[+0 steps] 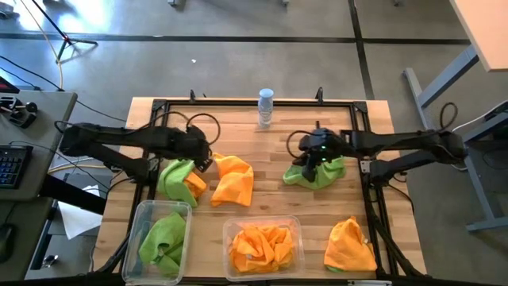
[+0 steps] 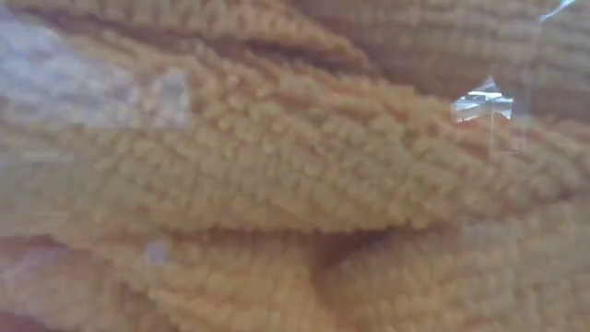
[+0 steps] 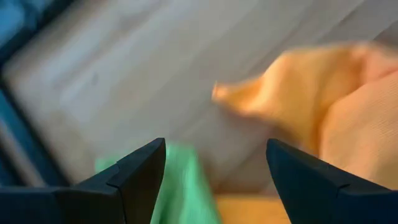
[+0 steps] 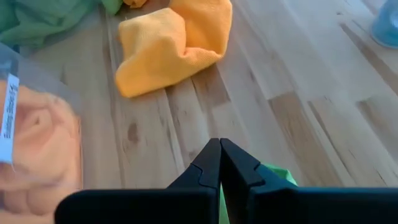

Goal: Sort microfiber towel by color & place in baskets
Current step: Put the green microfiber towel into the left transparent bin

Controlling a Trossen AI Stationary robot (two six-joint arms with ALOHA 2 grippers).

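My left gripper point(image 1: 205, 156) point(image 3: 214, 168) stands open above the table's left half, over a green microfiber towel point(image 1: 171, 176) point(image 3: 183, 186) with a small orange one point(image 1: 195, 185) against it. Another orange towel point(image 1: 235, 181) point(image 3: 323, 106) lies just to its right. My right gripper point(image 1: 317, 162) point(image 4: 219, 155) is shut with nothing between its fingers, above a green towel point(image 1: 317, 174) point(image 4: 278, 177) on the right half. The narrow basket point(image 1: 140, 218) holds a green towel point(image 1: 163, 238). The wide basket point(image 1: 295, 226) holds orange towels point(image 1: 262, 246) point(image 2: 277, 166).
One more orange towel point(image 1: 349, 246) lies near the table's front right corner. A small clear bottle point(image 1: 266, 107) stands at the far edge, mid-table. Bare wood shows between the two arms. The low view is filled by orange cloth behind the basket's clear wall.
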